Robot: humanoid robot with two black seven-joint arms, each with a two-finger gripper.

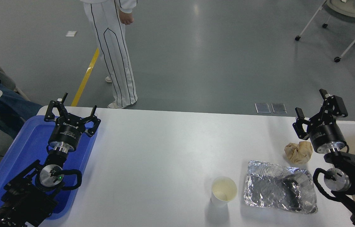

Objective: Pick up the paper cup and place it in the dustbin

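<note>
Near the front edge of the white table point(171, 142), a bit right of centre, the paper cup point(224, 191) is standing upright with its mouth facing up, cream inside showing. It's sitting just left of the crinkled silver foil tray point(279, 187), close to it but not quite touching as far as anyone can tell. Behind the foil tray, a crumpled tan paper ball point(298, 152) is lying on the table, right next to the right arm's wrist.

The right gripper point(311, 105) is hanging out at the far right, above the table's far edge, fingers spread wide and gripping nothing. It's well apart from the cup, with the paper ball and foil tray sitting between them.

Over on the left, the left gripper point(73, 108) is hovering over the far end of the blue flat tray point(29, 148), fingers also splayed apart and empty.

The dustbin isn't showing up clearly; only a beige patch is peeking in at the right edge past the right arm, and it's hard to say what that is.

Beyond the table, a person in white trousers point(114, 53) is standing on the grey floor, next to a yellow floor line point(86, 77).
</note>
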